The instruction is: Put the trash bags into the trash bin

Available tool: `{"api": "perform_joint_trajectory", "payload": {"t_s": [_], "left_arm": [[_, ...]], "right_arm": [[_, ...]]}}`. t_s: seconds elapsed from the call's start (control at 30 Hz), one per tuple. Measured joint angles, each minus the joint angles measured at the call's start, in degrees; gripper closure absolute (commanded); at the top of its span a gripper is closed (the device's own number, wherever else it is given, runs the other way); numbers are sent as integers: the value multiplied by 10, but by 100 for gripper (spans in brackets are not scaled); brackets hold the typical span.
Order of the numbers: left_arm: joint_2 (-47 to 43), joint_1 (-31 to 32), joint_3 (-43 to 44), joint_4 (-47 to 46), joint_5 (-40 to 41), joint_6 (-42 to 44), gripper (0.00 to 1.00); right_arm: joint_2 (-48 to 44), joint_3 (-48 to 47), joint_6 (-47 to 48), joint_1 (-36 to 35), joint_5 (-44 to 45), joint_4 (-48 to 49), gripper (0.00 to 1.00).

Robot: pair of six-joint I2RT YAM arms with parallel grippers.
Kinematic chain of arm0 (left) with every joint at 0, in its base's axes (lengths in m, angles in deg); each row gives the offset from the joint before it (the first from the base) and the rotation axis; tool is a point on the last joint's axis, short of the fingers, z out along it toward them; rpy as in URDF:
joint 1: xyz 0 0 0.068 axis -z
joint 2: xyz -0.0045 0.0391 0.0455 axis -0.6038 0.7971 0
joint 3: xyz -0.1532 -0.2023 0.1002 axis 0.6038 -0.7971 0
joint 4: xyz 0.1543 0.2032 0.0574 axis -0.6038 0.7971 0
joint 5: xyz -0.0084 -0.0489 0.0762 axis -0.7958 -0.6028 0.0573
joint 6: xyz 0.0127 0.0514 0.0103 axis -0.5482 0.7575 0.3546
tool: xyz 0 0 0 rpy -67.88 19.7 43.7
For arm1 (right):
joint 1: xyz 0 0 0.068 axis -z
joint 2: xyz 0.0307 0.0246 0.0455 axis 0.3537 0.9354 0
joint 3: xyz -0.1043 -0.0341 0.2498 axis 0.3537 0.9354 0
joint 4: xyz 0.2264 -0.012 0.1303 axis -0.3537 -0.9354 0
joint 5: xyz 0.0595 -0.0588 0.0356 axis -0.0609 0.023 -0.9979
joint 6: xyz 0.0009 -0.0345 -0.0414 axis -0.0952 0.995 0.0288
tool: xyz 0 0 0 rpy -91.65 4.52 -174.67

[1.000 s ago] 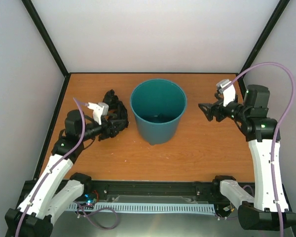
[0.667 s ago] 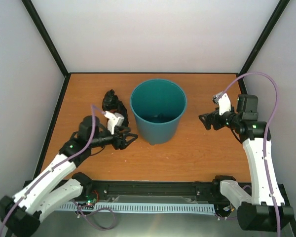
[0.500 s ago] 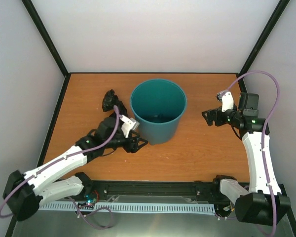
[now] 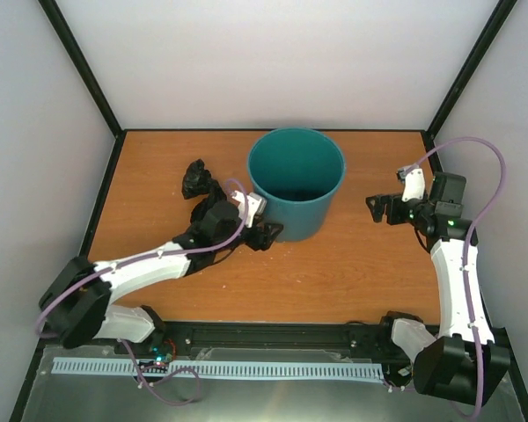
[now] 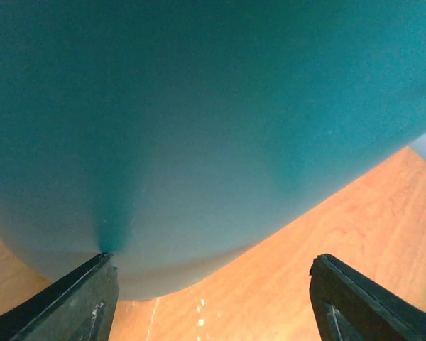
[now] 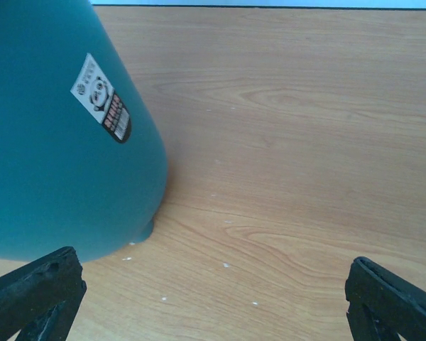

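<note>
The teal trash bin (image 4: 297, 180) stands upright at the table's middle back, tilted slightly away from my left gripper. It fills the left wrist view (image 5: 199, 121) and shows at the left of the right wrist view (image 6: 57, 142). My left gripper (image 4: 266, 236) is open and empty, its fingers (image 5: 78, 298) against the bin's lower left side. A crumpled black trash bag (image 4: 199, 180) lies on the table left of the bin, behind my left arm. My right gripper (image 4: 376, 207) is open and empty, right of the bin and apart from it.
The orange wooden table (image 4: 361, 264) is bounded by white walls with black corner posts (image 4: 88, 70). A white label (image 6: 101, 98) is on the bin's side. A black rail (image 4: 273, 338) runs along the near edge.
My left gripper left the black bag, swung right to the bin's base and pushed the bin a little to the right and back. My right gripper drew back toward the right.
</note>
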Motion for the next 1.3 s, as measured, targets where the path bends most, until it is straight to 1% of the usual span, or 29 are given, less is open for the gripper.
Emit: {"api": "perform_joint_trajectory", "payload": {"t_s": [0.17, 0.27, 0.43, 0.53, 0.6, 0.63, 0.7, 0.77, 0.9, 0.97, 1.03, 1.1, 1.17, 1.23, 1.3], "left_arm": [[106, 0, 68, -43, 14, 0, 24], [180, 0, 137, -62, 18, 0, 25], [322, 0, 299, -68, 8, 0, 27], [398, 0, 405, -46, -6, 6, 28], [431, 0, 460, -25, -11, 11, 27], [435, 0, 471, -16, -12, 13, 26], [421, 0, 466, 7, -14, 14, 25], [386, 0, 438, 30, -13, 14, 24], [255, 0, 345, 107, 20, 5, 15], [177, 0, 297, 151, 56, -12, 12], [112, -3, 265, 198, 101, -34, 11], [62, -14, 240, 251, 141, -59, 9], [27, -36, 216, 301, 171, -82, 11], [10, -69, 191, 337, 193, -100, 14], [5, -99, 163, 366, 215, -116, 14]], "right_arm": [[3, -1, -12, 66, -3, 1, 0], [3, -1, -17, 99, -13, 1, 0], [-3, -1, -18, 110, -29, 1, 0], [-10, 0, -18, 110, -38, 1, 0], [-17, 0, -17, 110, -46, 1, 0], [-19, 1, -17, 110, -49, 1, 0], [-24, 3, -15, 110, -58, -1, 0], [-26, 3, -12, 110, -70, -2, 0], [-26, 4, -4, 110, -92, -5, 0], [-29, 7, 2, 110, -103, -7, 0], [-33, 9, 10, 110, -116, -11, 0], [-36, 11, 16, 110, -129, -15, 1], [-38, 14, 24, 110, -141, -19, 1], [-38, 15, 28, 110, -151, -23, 1], [-38, 16, 31, 110, -158, -25, 1]]}}
